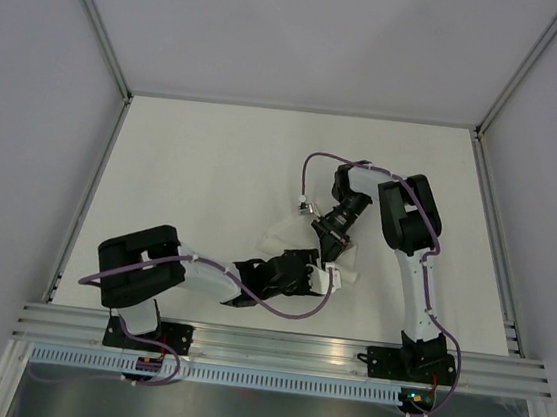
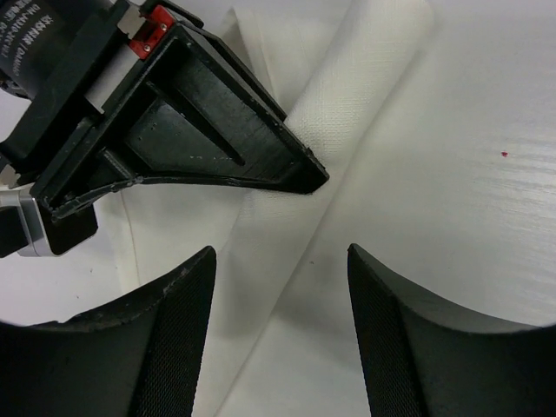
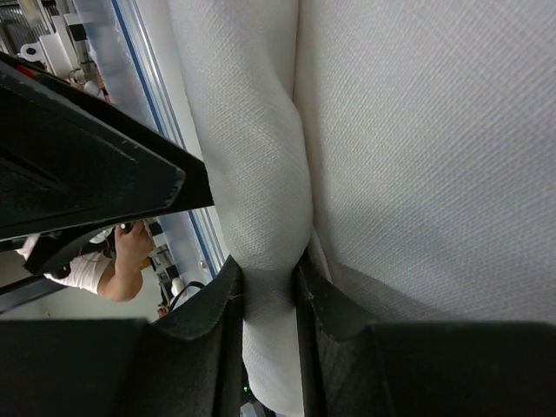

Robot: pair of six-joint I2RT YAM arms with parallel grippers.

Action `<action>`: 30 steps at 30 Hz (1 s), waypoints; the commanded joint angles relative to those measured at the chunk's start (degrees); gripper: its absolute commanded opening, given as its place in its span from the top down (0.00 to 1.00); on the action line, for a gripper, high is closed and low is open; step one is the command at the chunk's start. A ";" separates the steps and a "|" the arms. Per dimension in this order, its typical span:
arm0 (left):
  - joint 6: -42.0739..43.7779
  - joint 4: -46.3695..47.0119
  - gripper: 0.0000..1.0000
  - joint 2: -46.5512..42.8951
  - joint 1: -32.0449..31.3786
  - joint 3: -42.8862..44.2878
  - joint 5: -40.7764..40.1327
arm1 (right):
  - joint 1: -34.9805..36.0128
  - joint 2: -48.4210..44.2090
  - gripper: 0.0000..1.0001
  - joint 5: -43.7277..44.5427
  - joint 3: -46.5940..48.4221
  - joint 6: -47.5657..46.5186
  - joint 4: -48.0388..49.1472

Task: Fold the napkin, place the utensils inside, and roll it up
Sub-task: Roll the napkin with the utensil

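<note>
While the right gripper [image 3: 265, 278] pinches the rolled napkin [image 3: 261, 165], the left gripper [image 2: 282, 261] gapes.

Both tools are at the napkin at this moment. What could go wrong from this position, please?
1. The right tool pinches only a thick fold of the napkin; a pull may loosen the roll.
2. The left tool stands open right beside it, so the two may collide.
3. The utensils are not visible; if they lie inside, they might slide out of an end.
</note>
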 commanded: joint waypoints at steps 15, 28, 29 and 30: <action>0.94 -6.41 0.69 9.88 3.07 8.11 5.28 | -0.51 5.13 0.96 16.17 0.14 -3.70 12.95; -6.98 -18.27 0.98 11.72 8.78 12.85 23.31 | -1.82 -6.28 0.60 8.98 -4.95 -4.76 16.81; -7.16 -19.07 0.98 12.07 9.14 13.21 24.28 | -2.26 -8.99 0.58 7.84 -5.31 -4.50 17.95; -7.68 -20.38 0.98 12.25 9.84 14.00 26.11 | -3.40 -11.45 0.55 6.08 -5.83 -3.45 18.83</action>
